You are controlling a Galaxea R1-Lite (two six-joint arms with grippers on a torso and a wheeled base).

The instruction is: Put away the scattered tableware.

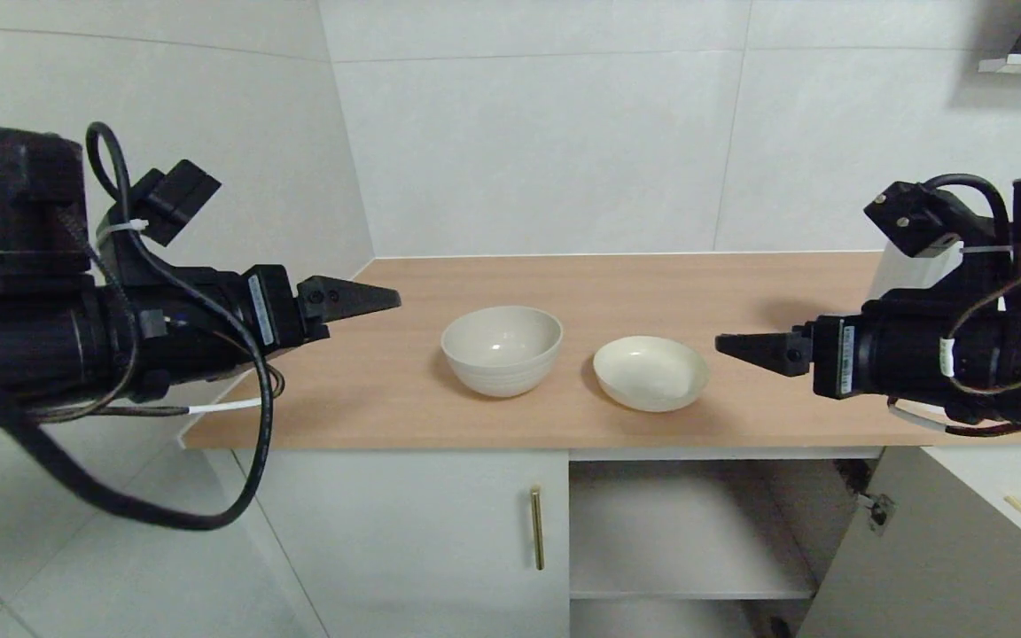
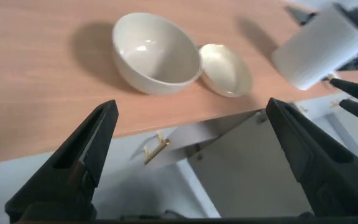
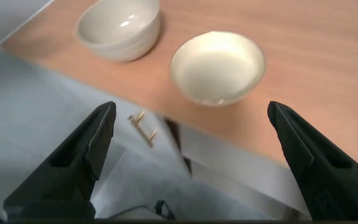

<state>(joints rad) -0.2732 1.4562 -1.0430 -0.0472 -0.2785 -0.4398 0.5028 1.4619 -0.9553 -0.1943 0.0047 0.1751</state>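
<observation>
Two cream bowls stand side by side on the wooden counter (image 1: pixel 386 390). The deeper bowl (image 1: pixel 502 349) (image 2: pixel 156 53) (image 3: pixel 119 27) is on the left, the shallower bowl (image 1: pixel 651 372) (image 2: pixel 226 69) (image 3: pixel 217 66) on the right. My left gripper (image 1: pixel 369 299) (image 2: pixel 197 162) hovers open above the counter's left end, apart from the deep bowl. Just off the shallow bowl's right side, my right gripper (image 1: pixel 736 347) (image 3: pixel 197 162) is held open over the counter's front edge. Neither holds anything.
Below the counter a cabinet stands open on the right, with a bare shelf (image 1: pixel 688 567) inside and its door (image 1: pixel 909 549) swung out. The left door (image 1: pixel 404 540) is closed, with a gold handle (image 1: pixel 536 527). A white cylinder (image 2: pixel 321 46) stands at the counter's right end. Tiled walls close in behind and left.
</observation>
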